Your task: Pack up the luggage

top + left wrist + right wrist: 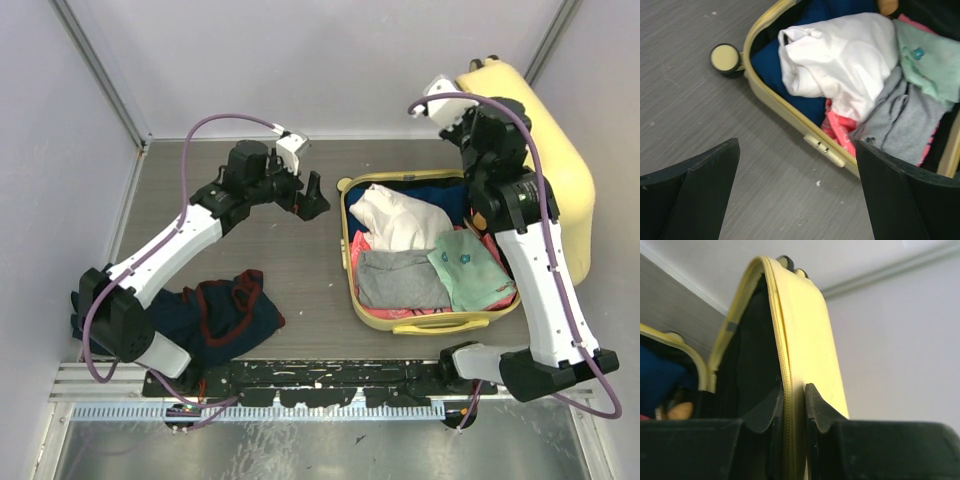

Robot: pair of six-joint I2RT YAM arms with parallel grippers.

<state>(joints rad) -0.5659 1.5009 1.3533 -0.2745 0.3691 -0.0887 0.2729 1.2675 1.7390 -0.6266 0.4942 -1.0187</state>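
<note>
The pale yellow luggage (350, 260) lies open on the table, its base filled with white (400, 218), grey (400, 278), mint green (468, 268), pink and dark blue clothes. Its lid (555, 170) stands raised at the right. My right gripper (794, 397) is shut on the lid's zippered edge (785, 340), one finger on the black lining, one on the yellow shell. My left gripper (312, 195) is open and empty, hovering over the table just left of the luggage rim (790, 117), near a wheel (724, 58).
A dark navy and maroon garment (225, 310) lies on the table at the front left, beside the left arm's base. Grey walls close in the table at the back and both sides.
</note>
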